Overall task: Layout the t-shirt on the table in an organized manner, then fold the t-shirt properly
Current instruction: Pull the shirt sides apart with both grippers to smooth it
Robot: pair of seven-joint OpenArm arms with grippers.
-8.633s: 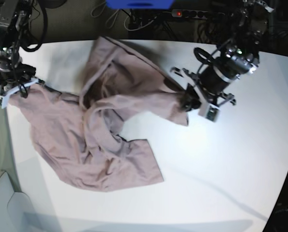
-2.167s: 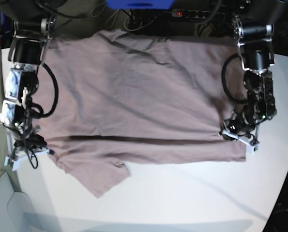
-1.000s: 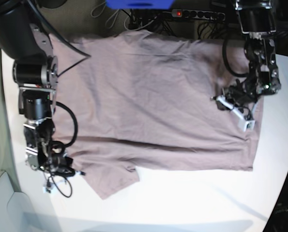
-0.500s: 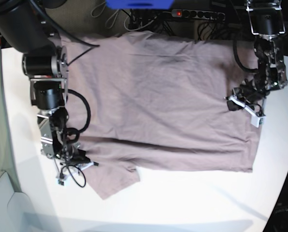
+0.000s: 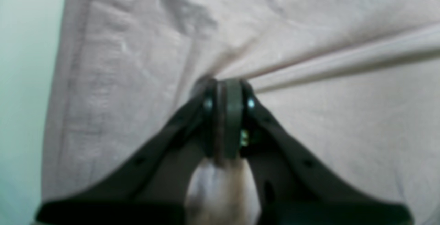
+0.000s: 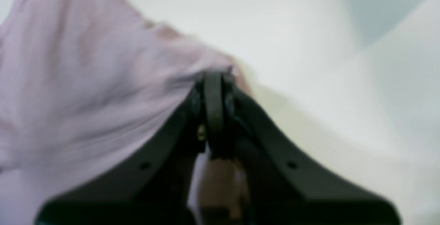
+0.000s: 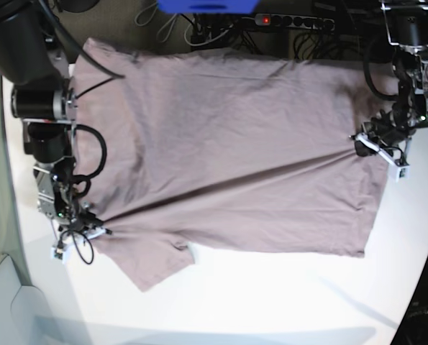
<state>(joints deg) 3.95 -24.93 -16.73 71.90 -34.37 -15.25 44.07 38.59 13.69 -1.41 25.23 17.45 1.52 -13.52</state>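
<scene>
T-shirt lies spread across the white worktop, mostly flat, far edge of the shirt near the worktop's back rim. Left gripper has its jaws clamped on a pinch of fabric at the shirt's side edge; left wrist view shows cloth bunched between the jaws with a taut ridge running off from the grip. Right gripper has its jaws clamped on the opposite side of the shirt, next to the sleeve; right wrist view shows fabric pulled up to a peak at the jaws.

Risks as I see them:
- A tension crease runs across the shirt between the two grips. Any more outward pull likely stretches the cotton or drags the whole shirt sideways, undoing the layout.
- Both pinches look shallow, close to the shirt's edge. Uneven pull and one side probably slips out, so the shirt skews.
- Sleeve beside the right grip looks rumpled, maybe part-folded under. Releasing now leaves it crooked and the fold comes out lopsided.
- Lifted peaks at both grips may settle as wrinkles unless lowered before release.
</scene>
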